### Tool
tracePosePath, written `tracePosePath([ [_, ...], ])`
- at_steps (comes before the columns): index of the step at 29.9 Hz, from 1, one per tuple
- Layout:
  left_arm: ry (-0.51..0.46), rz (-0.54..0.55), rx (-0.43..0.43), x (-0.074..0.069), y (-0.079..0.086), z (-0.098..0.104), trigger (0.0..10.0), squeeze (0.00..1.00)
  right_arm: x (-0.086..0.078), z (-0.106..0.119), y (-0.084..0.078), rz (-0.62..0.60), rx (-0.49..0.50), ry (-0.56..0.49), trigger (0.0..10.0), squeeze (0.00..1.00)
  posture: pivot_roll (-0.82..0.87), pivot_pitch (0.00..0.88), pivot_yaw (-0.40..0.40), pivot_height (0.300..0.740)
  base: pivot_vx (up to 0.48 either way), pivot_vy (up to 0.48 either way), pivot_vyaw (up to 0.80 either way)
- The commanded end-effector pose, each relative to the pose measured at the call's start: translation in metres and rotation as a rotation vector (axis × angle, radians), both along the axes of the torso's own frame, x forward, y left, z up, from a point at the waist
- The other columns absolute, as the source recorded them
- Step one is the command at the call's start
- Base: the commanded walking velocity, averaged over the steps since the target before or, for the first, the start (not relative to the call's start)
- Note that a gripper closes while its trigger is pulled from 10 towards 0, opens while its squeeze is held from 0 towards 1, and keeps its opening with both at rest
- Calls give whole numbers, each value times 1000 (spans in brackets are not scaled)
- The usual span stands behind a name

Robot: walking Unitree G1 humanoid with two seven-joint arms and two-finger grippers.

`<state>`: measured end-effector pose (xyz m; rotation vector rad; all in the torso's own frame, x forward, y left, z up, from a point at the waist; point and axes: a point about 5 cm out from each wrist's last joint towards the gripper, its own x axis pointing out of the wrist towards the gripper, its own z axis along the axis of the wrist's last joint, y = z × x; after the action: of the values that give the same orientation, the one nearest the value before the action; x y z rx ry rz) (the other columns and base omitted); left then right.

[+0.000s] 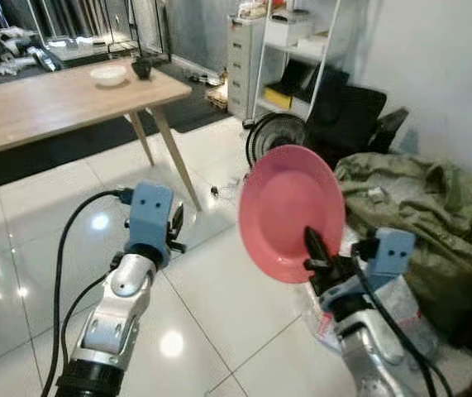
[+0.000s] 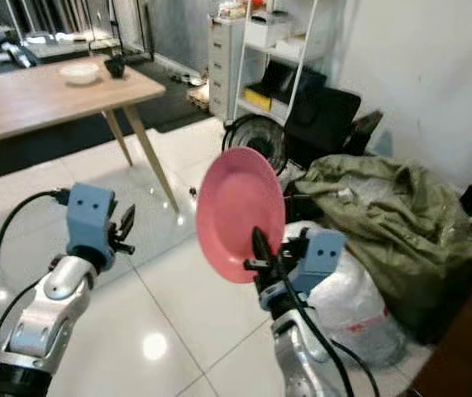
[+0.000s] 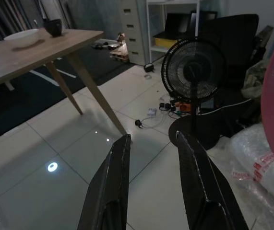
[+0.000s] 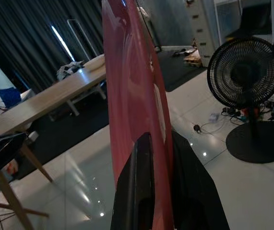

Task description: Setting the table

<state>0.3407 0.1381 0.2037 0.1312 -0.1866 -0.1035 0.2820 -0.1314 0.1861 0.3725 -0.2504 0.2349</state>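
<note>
The right hand (image 1: 317,248) is gripping a pink plate (image 1: 289,213) upright by its rim, well apart from the wooden counter (image 1: 45,103), which is already carrying a white bowl (image 1: 108,75) and a dark cup (image 1: 141,68); the left hand (image 3: 151,158) is hanging released and empty, so the plate is not yet set down.

Open tiled floor (image 1: 219,298) leads to the table (image 1: 54,103); fan (image 1: 273,136) and bags (image 1: 417,215) crowd the right.

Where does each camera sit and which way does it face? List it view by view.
Left eye view: head, facing down and forward; both arms, right gripper clamping the pink plate.
Right eye view: same scene, wooden table ahead.
Left wrist view: along the left gripper, open, toward the black fan.
Right wrist view: along its fingers pinching the plate edge-on.
Both wrist views share fan and table.
</note>
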Motion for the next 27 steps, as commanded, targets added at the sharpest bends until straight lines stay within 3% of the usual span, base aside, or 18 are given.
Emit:
tracePosePath([
  [1, 9, -4, 13, -1, -1, -3, 10000, 0, 1, -2, -4, -13, 9, 7, 10000, 0, 40, 56, 130, 740, 461, 0, 0],
  [27, 4, -7, 19, -2, -1, -3, 10000, 0, 4, -2, -6, -20, 2, 5, 10000, 0, 48, 58, 130, 740, 461, 0, 0],
])
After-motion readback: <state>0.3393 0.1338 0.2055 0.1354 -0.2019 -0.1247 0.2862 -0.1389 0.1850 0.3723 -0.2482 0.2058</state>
